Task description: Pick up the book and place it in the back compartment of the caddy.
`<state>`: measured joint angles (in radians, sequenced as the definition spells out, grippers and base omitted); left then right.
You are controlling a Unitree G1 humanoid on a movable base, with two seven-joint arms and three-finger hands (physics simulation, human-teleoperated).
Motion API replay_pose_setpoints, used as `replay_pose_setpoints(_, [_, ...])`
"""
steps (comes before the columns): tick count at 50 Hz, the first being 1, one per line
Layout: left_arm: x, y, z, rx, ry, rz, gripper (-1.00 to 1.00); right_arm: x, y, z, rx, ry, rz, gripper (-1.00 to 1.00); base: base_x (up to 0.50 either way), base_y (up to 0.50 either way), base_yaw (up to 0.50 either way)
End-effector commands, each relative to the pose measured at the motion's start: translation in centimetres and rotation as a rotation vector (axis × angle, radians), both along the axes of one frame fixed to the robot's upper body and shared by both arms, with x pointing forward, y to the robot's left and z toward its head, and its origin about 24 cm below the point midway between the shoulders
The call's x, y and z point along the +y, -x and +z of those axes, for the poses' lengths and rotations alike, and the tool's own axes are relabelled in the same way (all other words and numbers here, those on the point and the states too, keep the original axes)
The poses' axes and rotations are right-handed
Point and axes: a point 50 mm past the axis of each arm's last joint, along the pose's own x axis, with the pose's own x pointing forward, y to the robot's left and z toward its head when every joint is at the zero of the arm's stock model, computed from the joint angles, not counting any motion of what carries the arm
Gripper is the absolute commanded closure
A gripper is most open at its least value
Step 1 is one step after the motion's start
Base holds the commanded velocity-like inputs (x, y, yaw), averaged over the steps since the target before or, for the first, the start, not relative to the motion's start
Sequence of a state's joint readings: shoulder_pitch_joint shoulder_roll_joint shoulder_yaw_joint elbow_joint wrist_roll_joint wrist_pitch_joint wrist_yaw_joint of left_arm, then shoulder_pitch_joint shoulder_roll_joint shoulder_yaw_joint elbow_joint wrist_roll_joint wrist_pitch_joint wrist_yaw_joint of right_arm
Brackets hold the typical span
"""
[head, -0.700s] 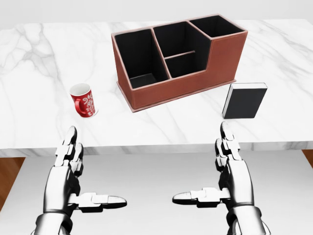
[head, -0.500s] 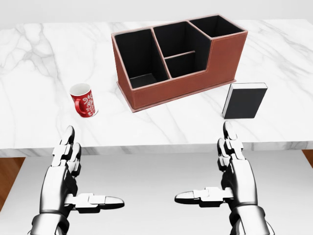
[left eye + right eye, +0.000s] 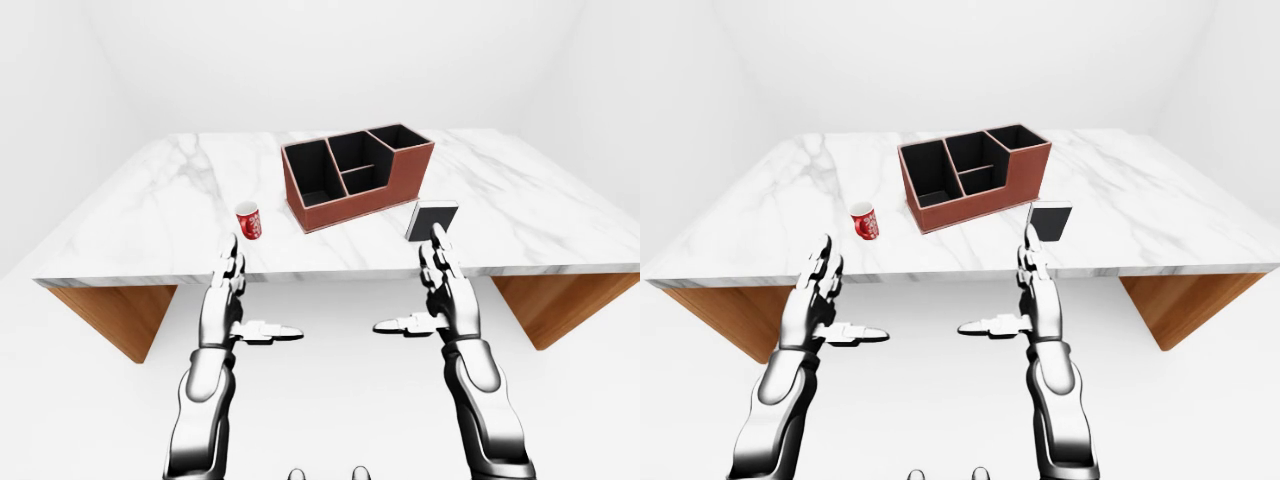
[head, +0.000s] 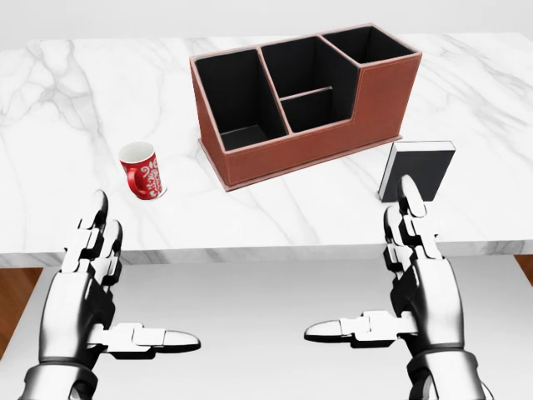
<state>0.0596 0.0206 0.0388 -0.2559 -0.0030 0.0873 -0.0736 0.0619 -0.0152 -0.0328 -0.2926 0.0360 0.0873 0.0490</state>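
Observation:
The black book (image 4: 416,171) stands upright on the marble table (image 4: 67,100), white page edge on top, just right of the brown caddy (image 4: 333,137). The caddy has one long compartment on its left, a split middle one and a taller one at its upper right, all showing dark and bare. My right hand (image 4: 362,262) is open, its fingers (image 4: 410,218) pointing up and overlapping the book's lower edge in the head view; I cannot tell whether they touch. My left hand (image 4: 137,279) is open too, low at the view's left, holding nothing.
A red patterned mug (image 4: 141,171) stands on the table left of the caddy, above my left hand. The table's near edge runs across the head view just above both palms. White floor and wooden table supports (image 3: 120,310) show beneath.
My right hand has risen and shifted right until its fingertips overlap the book. My left hand has slid left and slightly up. Book, caddy and mug have stayed put.

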Motion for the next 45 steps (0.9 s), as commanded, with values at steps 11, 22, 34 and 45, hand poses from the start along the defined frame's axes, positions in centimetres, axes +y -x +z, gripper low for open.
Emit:
replay_pose_setpoints(11, [0.5,0.7,2.2,-0.097,-0.004,0.007,-1.00,-0.3,0.9,2.3,-0.099,0.009,0.032,-1.00,0.00,0.00,0.00])
replay_pose_setpoints(22, [0.5,0.9,2.8,-0.120,0.001,0.010,-1.00,-0.4,1.5,3.0,-0.133,-0.017,0.058,-1.00,0.35,0.00,0.00])
replay_pose_setpoints(34, [0.5,0.9,2.8,-0.124,0.004,0.010,-1.00,-0.3,1.3,2.4,-0.107,-0.001,0.055,-1.00,0.50,0.00,0.00])
replay_pose_setpoints(45, [0.5,1.3,3.6,-0.156,0.004,0.012,-1.00,-0.3,1.4,2.5,-0.108,0.009,0.055,-1.00,0.50,0.00,0.00])
